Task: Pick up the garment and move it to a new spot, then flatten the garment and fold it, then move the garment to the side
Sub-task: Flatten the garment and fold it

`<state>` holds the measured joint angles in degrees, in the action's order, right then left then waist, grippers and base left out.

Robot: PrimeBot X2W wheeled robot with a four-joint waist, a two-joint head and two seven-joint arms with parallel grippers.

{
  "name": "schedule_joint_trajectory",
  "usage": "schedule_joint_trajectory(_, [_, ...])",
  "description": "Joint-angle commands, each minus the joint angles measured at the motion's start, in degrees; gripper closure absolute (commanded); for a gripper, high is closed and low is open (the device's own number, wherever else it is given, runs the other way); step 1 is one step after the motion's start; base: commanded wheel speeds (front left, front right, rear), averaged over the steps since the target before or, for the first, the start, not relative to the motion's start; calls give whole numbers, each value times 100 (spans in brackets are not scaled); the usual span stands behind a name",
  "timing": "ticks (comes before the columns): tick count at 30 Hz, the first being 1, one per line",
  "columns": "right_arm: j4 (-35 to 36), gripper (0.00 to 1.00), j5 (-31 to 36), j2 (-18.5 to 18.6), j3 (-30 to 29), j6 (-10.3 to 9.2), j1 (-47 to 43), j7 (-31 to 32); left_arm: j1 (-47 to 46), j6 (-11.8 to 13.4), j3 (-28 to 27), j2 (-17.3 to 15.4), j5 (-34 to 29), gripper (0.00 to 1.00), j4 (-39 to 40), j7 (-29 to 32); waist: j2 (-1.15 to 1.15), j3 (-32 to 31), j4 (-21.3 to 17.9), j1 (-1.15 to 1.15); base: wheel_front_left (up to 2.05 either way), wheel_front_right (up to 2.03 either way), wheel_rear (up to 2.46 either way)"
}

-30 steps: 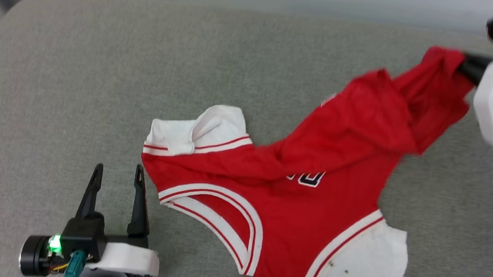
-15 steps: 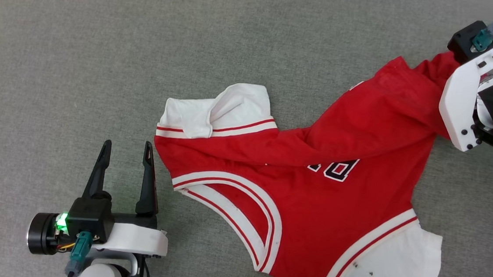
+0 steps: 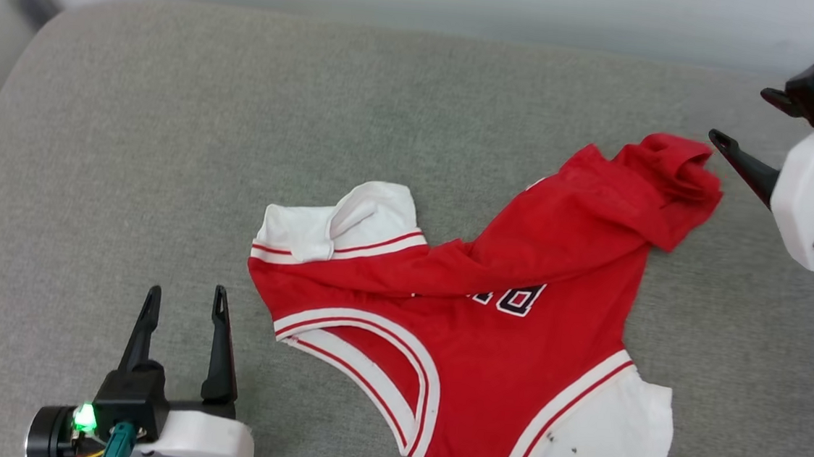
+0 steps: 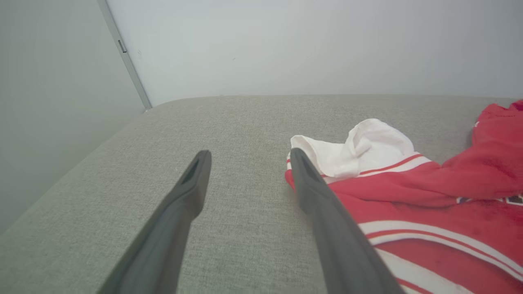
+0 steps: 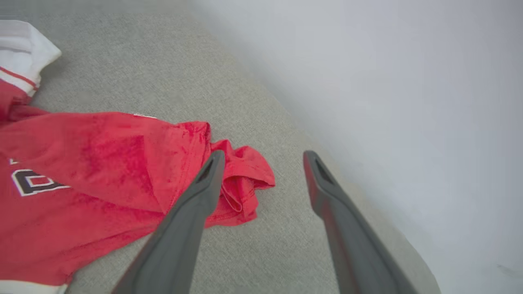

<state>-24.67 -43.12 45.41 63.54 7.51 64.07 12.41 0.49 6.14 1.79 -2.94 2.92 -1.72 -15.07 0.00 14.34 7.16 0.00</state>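
- Left end effector [image 3: 186, 292], lower left of the head view: fingers spread, nothing between them, hovering over the grey fabric surface [image 3: 132, 127] just left of the garment [image 3: 513, 360].
- Garment lay crumpled across the centre and right of the frame, resting on the surface with neither end effector gripping it. Move step looked done; flattening was likely the step in hand.
- Left white sleeve [image 3: 338, 227], centre-left: folded over on itself, closest to the left fingers. Likely the best left-side grab. Pinch at the striped seam rather than the loose cuff so the pull carries into the body.
- Collar trim [image 3: 368, 356] faced the bottom of the frame. The shirt lay rotated, so the hem was up toward the upper right.
- Red body folded diagonally over the chest, half covering the number [image 3: 510, 298]. That flap probably needs to open toward the upper right; pulling sideways alone would only drag the fold along.
- Second white sleeve [image 3: 600, 447], lower right: fairly flat, cut off by the frame edge.
- Bunched hem corner [image 3: 673, 169], upper right: wadded in a lump. Take a single layer at its edge, because grabbing the whole wad would lock the wrinkle in.
- Right end effector [image 3: 739, 114], upper right edge: fingers spread and empty, just beside the lump; the wrist view showed one finger over the cloth.
- Pull both ends apart low and slowly, since thin jersey slides easily on this surface.
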Motion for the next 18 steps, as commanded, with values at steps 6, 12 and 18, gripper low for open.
schedule_joint_trajectory(6, [1814, 0, -383, 854, 74, -4, -371, 980, 266, 34, -75, 6, -17, 0, 75, -14, 0, -330, -227, 0, 0, 0, 0])
schedule_joint_trajectory(12, [3011, 0, -971, 1427, 109, -4, -742, 2428, 300, 35, -112, 7, -44, 0, 89, -14, 0, -382, -272, 0, 0, 0, 0])
schedule_joint_trajectory(18, [3159, 0, -1339, 1311, 189, -4, -1253, 3274, 191, 13, -101, 8, -71, 0, 108, -14, 0, -300, -224, 0, 0, 0, 0])
